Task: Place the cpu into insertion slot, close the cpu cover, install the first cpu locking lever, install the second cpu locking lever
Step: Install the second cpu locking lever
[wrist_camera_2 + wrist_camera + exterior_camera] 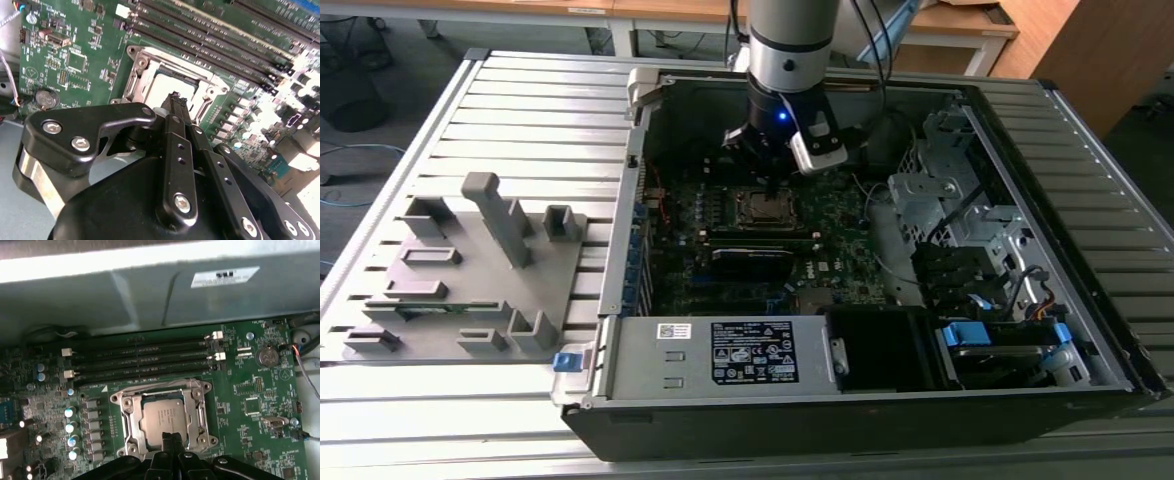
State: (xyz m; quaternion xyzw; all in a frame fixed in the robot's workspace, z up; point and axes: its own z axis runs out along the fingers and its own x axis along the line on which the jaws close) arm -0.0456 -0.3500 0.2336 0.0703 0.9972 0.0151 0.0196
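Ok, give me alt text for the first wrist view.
The gripper, fingers together, hangs just over the cpu, which sits in the insertion slot with the cpu cover down around it, on a green motherboard beside long memory slots.

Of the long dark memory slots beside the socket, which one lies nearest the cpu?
The memory slot directly bordering the cpu cover, last in the row of parallel slots; the cpu sits just beyond it.
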